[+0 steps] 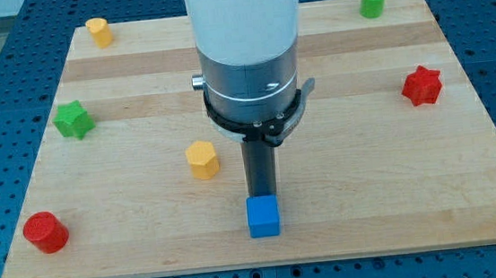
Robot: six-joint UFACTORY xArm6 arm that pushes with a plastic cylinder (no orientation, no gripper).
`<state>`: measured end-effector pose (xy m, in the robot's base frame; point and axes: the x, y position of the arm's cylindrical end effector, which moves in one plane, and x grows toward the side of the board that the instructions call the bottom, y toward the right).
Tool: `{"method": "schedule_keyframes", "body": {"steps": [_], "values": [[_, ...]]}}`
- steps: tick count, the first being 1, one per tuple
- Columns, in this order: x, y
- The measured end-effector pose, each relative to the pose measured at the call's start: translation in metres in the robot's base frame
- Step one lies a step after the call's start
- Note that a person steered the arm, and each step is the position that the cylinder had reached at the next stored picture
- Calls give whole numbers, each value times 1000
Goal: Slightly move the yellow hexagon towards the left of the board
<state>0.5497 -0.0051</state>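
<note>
Seven blocks dot the board [343, 194]; my tip's end seems hidden behind the blue cube [263, 216].

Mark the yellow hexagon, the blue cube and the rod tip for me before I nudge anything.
yellow hexagon [202, 159]: camera view, on its top face, left of the rod.
blue cube [263, 216]: camera view, on its front face.
my tip [261, 195]: camera view, the rod's lowest visible end, right behind the cube.

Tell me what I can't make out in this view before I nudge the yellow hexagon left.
- My tip: hidden in the camera view behind the blue cube; contact with it cannot be told.
- Arm above the white housing: cut off by the view's top edge.
- Yellow hexagon: fully visible, left of the rod.
</note>
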Motion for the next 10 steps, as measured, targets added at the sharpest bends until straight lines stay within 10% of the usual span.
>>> {"method": "schedule_keyframes", "body": {"steps": [3, 10], "values": [[-78, -6], [-111, -76]]}}
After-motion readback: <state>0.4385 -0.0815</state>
